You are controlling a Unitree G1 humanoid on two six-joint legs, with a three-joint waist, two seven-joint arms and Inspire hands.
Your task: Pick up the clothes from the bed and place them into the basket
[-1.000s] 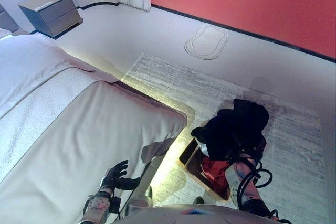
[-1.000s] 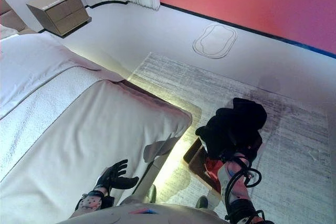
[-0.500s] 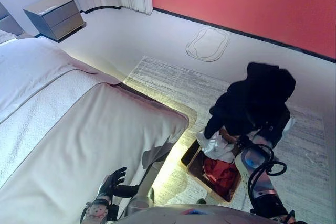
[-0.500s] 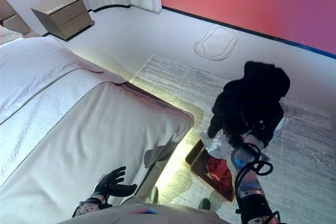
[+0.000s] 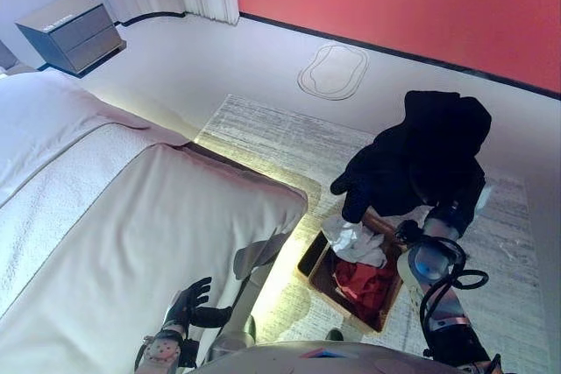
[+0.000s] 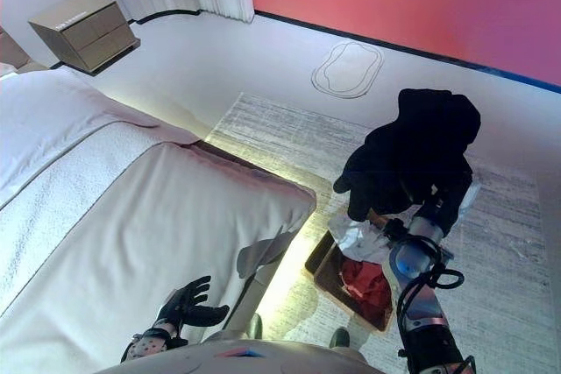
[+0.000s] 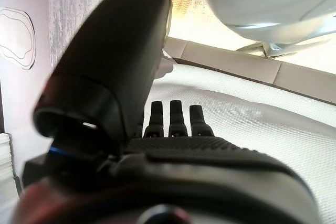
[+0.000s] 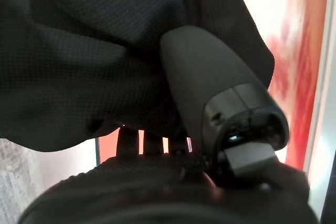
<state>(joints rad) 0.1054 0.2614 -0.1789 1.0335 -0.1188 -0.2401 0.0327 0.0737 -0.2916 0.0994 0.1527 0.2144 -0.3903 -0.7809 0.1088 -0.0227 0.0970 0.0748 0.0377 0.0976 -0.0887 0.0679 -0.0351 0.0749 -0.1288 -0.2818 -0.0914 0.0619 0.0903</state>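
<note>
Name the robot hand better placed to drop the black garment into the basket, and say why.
Right. The right robot hand already grips the black garment, held up above the basket with its white and red clothes. The left robot hand sits open over the bed, holding nothing.

your robot's arms are silver-grey, and the right forearm shows a glossy blue-tinted casing. each ends in a dark, finely textured hand: left hand [image 5: 191,297], right hand [image 8: 210,145].

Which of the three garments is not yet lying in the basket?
The black garment: the right robot hand holds it above the basket, while the white and red garments lie inside.
</note>
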